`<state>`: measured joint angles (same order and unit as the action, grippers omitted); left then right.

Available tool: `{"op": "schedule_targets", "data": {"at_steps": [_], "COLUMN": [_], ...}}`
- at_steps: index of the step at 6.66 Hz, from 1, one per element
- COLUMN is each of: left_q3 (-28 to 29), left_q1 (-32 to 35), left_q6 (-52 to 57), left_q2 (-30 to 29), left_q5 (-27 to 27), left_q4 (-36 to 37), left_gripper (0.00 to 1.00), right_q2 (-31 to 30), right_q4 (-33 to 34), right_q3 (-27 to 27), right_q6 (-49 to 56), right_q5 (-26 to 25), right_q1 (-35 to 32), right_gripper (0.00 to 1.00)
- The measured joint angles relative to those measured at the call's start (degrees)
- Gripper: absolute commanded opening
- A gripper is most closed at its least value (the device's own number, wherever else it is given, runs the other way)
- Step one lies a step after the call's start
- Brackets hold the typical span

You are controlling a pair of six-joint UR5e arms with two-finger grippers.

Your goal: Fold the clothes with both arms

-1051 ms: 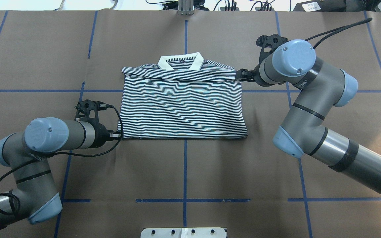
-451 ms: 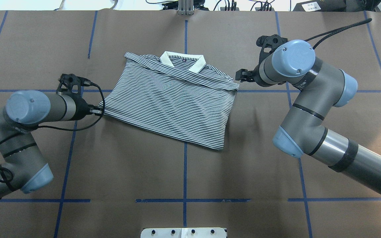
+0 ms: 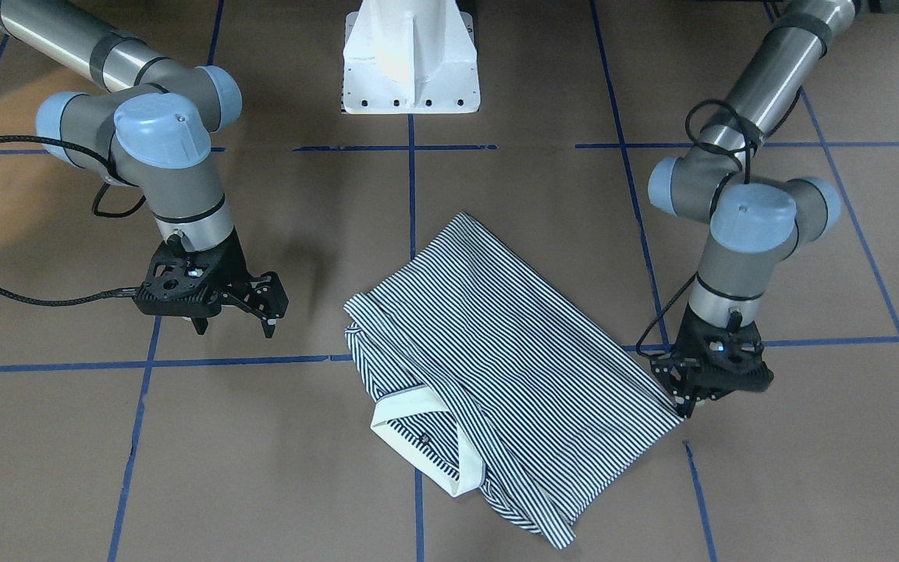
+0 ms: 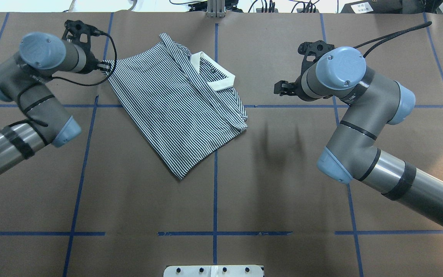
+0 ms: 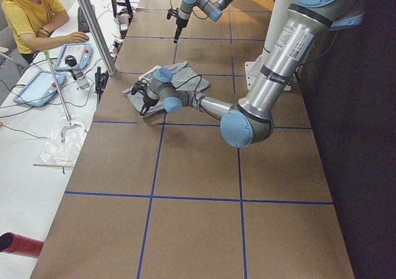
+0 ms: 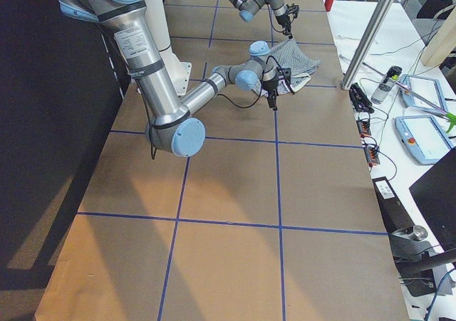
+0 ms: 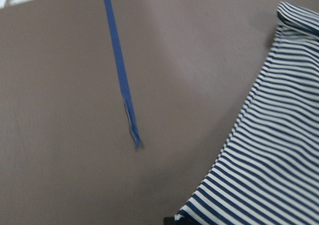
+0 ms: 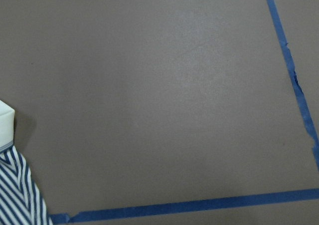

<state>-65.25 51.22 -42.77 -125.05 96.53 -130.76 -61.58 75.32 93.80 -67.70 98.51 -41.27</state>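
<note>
The navy-and-white striped polo shirt [image 4: 175, 104] lies folded and turned at an angle on the brown table, left of centre, its white collar [image 4: 214, 75] toward the far side. It also shows in the front view [image 3: 512, 351]. My left gripper [image 4: 106, 66] is shut on the shirt's far-left corner, also seen in the front view [image 3: 680, 402]. The left wrist view shows the striped cloth [image 7: 279, 150] at its lower right. My right gripper [image 4: 281, 88] hangs open and empty, well right of the shirt, and shows in the front view [image 3: 266, 308].
Blue tape lines [image 4: 215, 192] grid the brown table cover. The white pedestal base [image 3: 410, 55] stands at the robot's edge. A metal post [image 4: 215, 9] rises at the far edge. An operator [image 5: 31, 13] sits at a side desk with tablets.
My right gripper stayed open and stayed put. My left arm swung to the far left holding the corner, dragging and turning the shirt clockwise and leftward.
</note>
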Motion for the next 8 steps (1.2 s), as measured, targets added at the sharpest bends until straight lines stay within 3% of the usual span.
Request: {"op": "schedule_targets", "data": {"at_steps": [1, 2, 3, 5, 8], "left_q3": [8.89, 14.39, 15.30, 12.16, 8.51], "left_q1": [1.07, 1.55, 2.17, 4.26, 4.99], "left_q6": [0.31, 0.82, 2.89, 7.83, 8.78], "left_q2": [-5.93, -8.47, -7.60, -5.09, -2.81], "left_q5": [-2.29, -4.12, -4.68, -1.12, 1.67], "left_q4": [-2.62, -5.48, -7.85, -9.44, -9.64], "left_gripper": [0.46, 0.99, 1.00, 1.00, 1.00], "right_q2": [0.01, 0.03, 0.31, 3.88, 16.51], "right_q4": [0.00, 0.00, 0.02, -0.02, 0.05], "right_q3": [-0.01, -0.01, -0.01, -2.46, -14.39], "right_q6": [-0.02, -0.11, -0.64, -7.62, -24.48], "right_q5": [-0.02, -0.01, -0.01, -0.62, -6.49], "right_q1": [-0.03, -0.02, 0.14, 1.27, 5.31], "right_gripper": [1.00, 1.00, 0.96, 0.69, 0.67]}}
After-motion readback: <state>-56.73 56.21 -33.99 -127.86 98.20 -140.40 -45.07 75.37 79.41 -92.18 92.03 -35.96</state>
